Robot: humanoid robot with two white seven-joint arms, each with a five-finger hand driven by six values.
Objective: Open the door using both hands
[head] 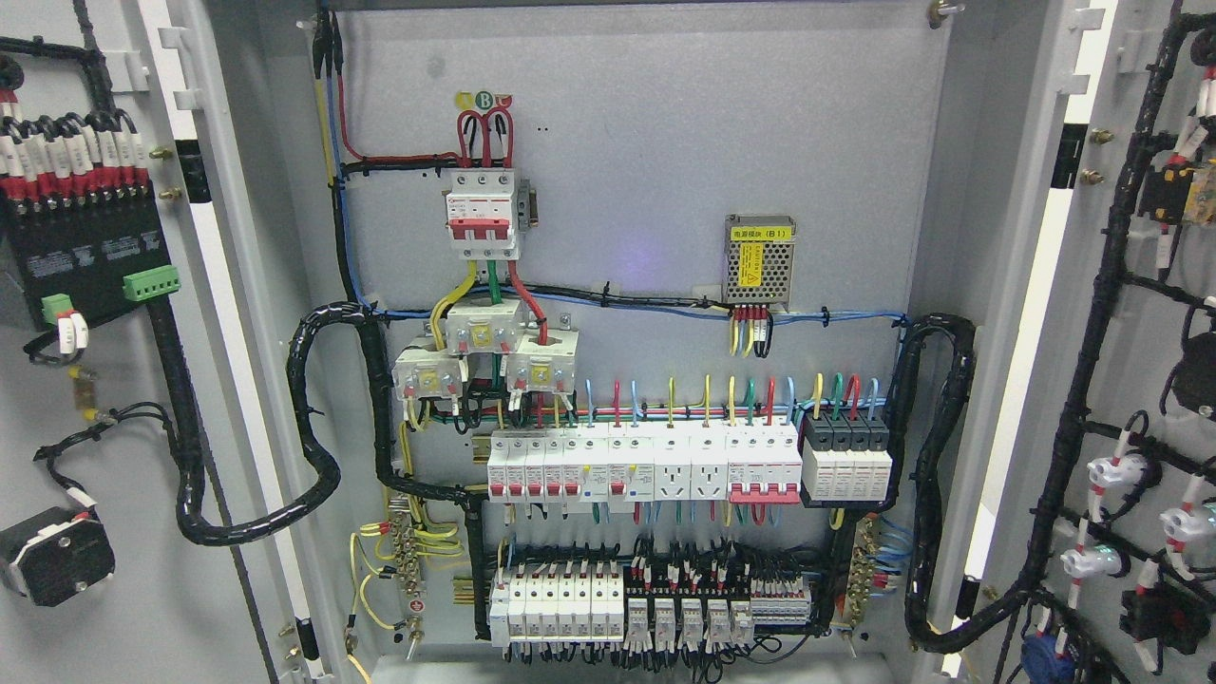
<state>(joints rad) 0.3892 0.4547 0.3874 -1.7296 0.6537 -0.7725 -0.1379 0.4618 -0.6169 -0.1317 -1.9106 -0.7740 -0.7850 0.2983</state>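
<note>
An electrical cabinet stands with both doors swung wide. The left door (pixel 123 456) shows its inner face with a black terminal module and cables at the picture's left. At the far right, the right door (pixel 1154 399) also faces inward, carrying black cable looms and white indicator backs. Between them the grey back panel (pixel 646 161) is fully exposed. Neither of my hands nor arms shows anywhere in the head view.
On the panel sit a red-and-white main breaker (pixel 483 211), a small metal power supply (pixel 759 260), rows of white breakers (pixel 646 464) and lower relays (pixel 655 608). Thick black cable bundles (pixel 318 427) loop from the panel to each door.
</note>
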